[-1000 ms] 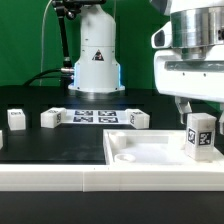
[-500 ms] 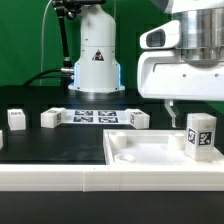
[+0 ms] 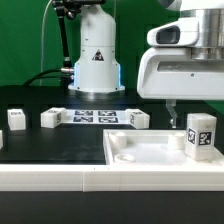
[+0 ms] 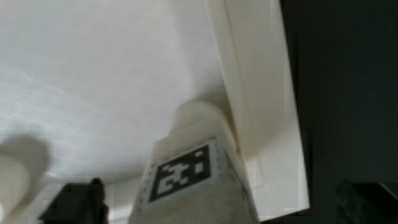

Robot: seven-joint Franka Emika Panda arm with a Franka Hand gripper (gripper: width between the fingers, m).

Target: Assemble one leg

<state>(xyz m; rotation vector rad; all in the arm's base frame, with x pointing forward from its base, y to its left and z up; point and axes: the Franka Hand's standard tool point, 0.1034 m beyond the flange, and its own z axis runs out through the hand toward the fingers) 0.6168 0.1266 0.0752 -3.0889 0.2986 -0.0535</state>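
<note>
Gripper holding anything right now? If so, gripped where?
Nothing. The gripper is open; its fingers are clear of the leg, which stands on the panel.

White rimmed panel, marker board behind it, black table

Robotics lab, test-bench type. Evidence: white arm base stands at the back of a black table, w/ plain green backdrop behind. Marker board w/ several b&w tags lies flat on the table. Loose white plastic parts, incl. the leg, carry square tags for camera tracking.
</note>
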